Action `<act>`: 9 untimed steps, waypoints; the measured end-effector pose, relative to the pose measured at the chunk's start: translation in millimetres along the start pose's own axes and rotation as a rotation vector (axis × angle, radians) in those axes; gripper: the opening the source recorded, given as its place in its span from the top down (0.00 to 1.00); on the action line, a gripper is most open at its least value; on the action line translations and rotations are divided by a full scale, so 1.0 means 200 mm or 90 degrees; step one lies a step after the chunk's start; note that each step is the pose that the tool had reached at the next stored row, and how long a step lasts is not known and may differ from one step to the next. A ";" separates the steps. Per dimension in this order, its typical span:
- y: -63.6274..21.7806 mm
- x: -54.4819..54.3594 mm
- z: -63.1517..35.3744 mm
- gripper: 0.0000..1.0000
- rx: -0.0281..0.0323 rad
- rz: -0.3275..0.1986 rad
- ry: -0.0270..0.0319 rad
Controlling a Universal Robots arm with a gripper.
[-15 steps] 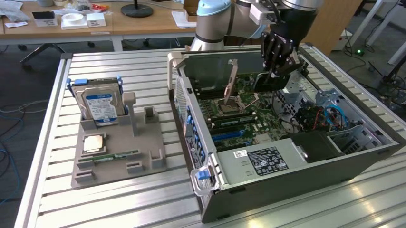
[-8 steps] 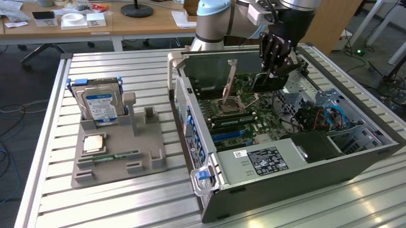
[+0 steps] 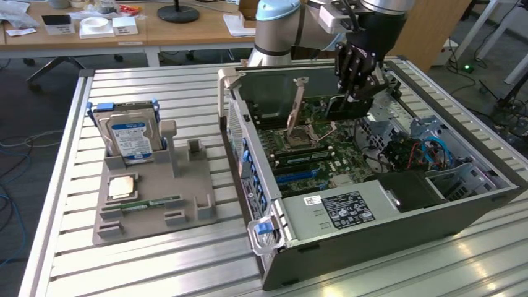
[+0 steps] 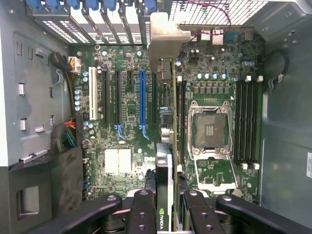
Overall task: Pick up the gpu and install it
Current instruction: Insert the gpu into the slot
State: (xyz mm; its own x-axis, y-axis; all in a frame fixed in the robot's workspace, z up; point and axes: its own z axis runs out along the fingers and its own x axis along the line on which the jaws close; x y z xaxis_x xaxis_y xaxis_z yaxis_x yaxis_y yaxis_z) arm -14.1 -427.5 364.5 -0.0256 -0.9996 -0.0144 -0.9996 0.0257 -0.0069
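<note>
The gpu [image 4: 165, 168] is black with a green board edge, a silver bracket and a green-and-white logo. The gripper [image 4: 167, 197] is glossy black. The motherboard [image 4: 126, 141] is dark green, speckled with silver solder points, with black slots, one blue slot [image 4: 142, 97] and one white slot [image 4: 91, 100]. The grille [image 4: 243, 9] is pale grey with a fine mesh of holes. The case [image 3: 396, 238] is grey, with blue latches [image 3: 262, 228], blue cables [image 3: 434, 148] and a black sticker [image 3: 347, 209] printed in white. The drive [image 3: 132, 133] is silver with a blue-and-white label. The holder [image 3: 148, 221] is plain grey and the RAM stick [image 3: 153, 202] is green. The table [image 3: 74, 260] is silver, ribbed in parallel stripes. The arm [image 3: 276, 18] is pale blue and grey.
</note>
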 end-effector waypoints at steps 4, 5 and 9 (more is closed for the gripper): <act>0.006 0.00 0.027 0.73 0.0012 -0.001 0.0000; 0.007 0.01 0.035 0.73 0.0013 -0.001 0.0001; 0.013 0.01 0.067 0.73 0.0013 -0.001 0.0001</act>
State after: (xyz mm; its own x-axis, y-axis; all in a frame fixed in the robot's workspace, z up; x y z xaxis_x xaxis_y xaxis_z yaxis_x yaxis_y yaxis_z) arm -16.6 -429.5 351.1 -0.0234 -0.9996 -0.0143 -0.9997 0.0235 -0.0090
